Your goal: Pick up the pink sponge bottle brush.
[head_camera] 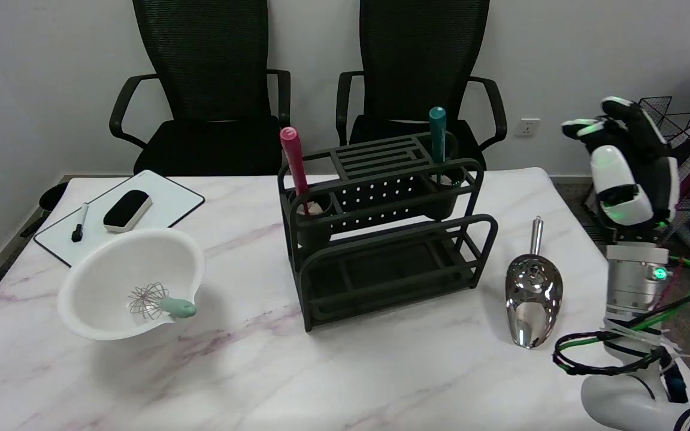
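target: pink sponge bottle brush (293, 161), standing handle-up in the left cup of the black rack (381, 239), slight tilt; sponge end hidden in the cup
decoy: teal brush (438, 134) in the rack's right cup, same pose, not wanted
right hand (629, 170): raised at the table's right edge, fingers apart, holding nothing, well apart from the rack
step: reach, just begun, by the look of it
approach: come in above the rack, cross leftward past the teal handle, drop onto the pink handle's top part
grasp: wrap or pinch the handle above the rack's top rail, then lift straight up along its tilt so the sponge clears the cup
risk: bumping the rack, snagging the teal brush
nearby: metal scoop (533, 299) lies under the path; white bowl (132, 287) with whisk (156, 301) far left
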